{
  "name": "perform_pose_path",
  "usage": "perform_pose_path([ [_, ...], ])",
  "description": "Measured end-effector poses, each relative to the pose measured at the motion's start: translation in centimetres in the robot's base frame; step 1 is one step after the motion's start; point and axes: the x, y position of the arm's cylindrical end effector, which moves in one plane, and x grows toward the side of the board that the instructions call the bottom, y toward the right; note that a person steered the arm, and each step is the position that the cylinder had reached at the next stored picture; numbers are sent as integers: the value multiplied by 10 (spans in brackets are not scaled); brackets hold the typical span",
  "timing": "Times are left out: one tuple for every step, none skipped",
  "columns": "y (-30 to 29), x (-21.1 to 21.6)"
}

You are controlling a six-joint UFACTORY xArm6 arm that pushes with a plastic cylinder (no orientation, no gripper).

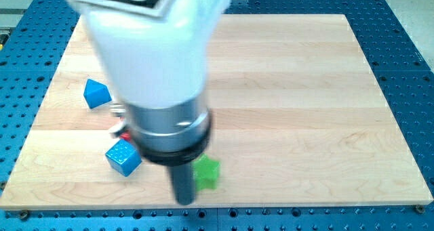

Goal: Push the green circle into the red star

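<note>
Nearest the view's bottom edge: my tip (184, 201), the lower end of a straight dark rod, set down on the wooden board (305, 109) close to its front rim. The rod has no jaws and holds nothing; it simply stands upright on the wood.

Just beside the tip, on the view's right: a green block (207, 173), touching or all but touching the rod's side. Its outline is blurred and partly cut off by the rod, so whether it is round cannot be told from here.

To the view's left of the rod, slightly further back: a blue cube (123, 157) with a speckled top face, sitting apart from the tip, its upper right corner tucked under the arm's dark collar.

Behind the cube, at the collar's left edge: a small sliver of red (122, 130) — the rest is hidden by the arm, and its shape cannot be made out. The green block lies to the view's right of this red piece, with the rod and collar between them.

Further back on the view's left: a second blue block (96, 93), angular and wedge-like, well apart from the tip.

Above all: the arm body (152, 48) — a wide white housing over a grey ring and black collar — blocking the board's upper left.

Surround: a blue perforated table (407, 55) framing the board.
</note>
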Motion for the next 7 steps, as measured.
perform_pose_path([
  [44,-30],
  [19,-47],
  [-11,-41],
  [-22,-55],
  [-22,-79],
  [-27,-88],
  [-37,-88],
])
